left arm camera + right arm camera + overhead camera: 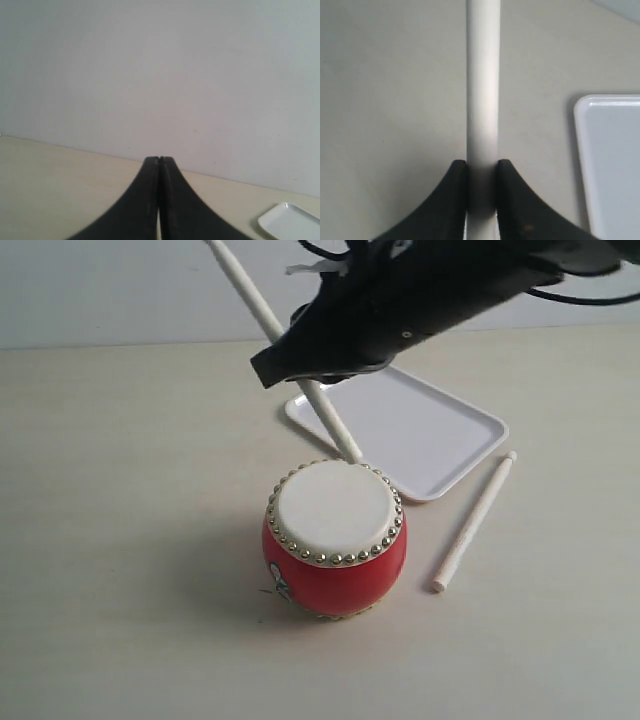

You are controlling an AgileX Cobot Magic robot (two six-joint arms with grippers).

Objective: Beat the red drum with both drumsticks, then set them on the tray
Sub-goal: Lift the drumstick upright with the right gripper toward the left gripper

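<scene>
The red drum (335,540) stands upright mid-table, its cream skin ringed with gold studs. My right gripper (275,362) reaches in from the upper right and is shut on one drumstick (335,420). That stick slants down, and its lower tip is at the drum's far rim. In the right wrist view the black fingers (455,195) clamp the drumstick (482,75) from both sides, with the gripper (482,165) closed around it. The other drumstick (475,523) lies loose on the table to the right of the drum. The white tray (430,430) sits behind the drum. My left gripper (160,160) is shut and empty.
The light wooden tabletop (120,540) stretches to the left and in front of the drum. A pale wall (160,75) rises behind the table. One tray corner (290,222) shows in the left wrist view, and the tray's edge (615,165) lies beside the held stick.
</scene>
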